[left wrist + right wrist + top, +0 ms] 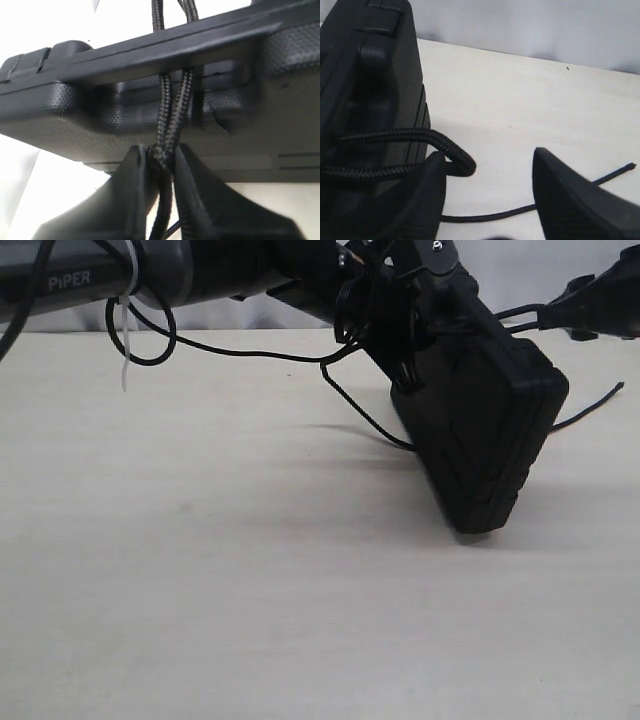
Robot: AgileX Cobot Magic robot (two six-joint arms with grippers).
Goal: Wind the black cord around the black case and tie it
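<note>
The black case [482,435] stands tilted on one corner on the table, its top held up near the arms. The black cord [358,410] runs from the case's handle area down over the table, and its free end [600,400] trails behind the case on the right. My left gripper [160,160] is shut on the cord [172,115] where two strands pass through the case handle [165,45]. My right gripper [487,170] stands open beside the case [370,90]; a loop of cord [455,152] curls past one finger [427,195], and a thin stretch [495,216] lies on the table below.
The light wooden table [220,590] spreads in front of and left of the case. The left arm [110,275] crosses the top, with smooth cables and a white zip tie [127,330] hanging from it. A pale wall [530,25] stands behind.
</note>
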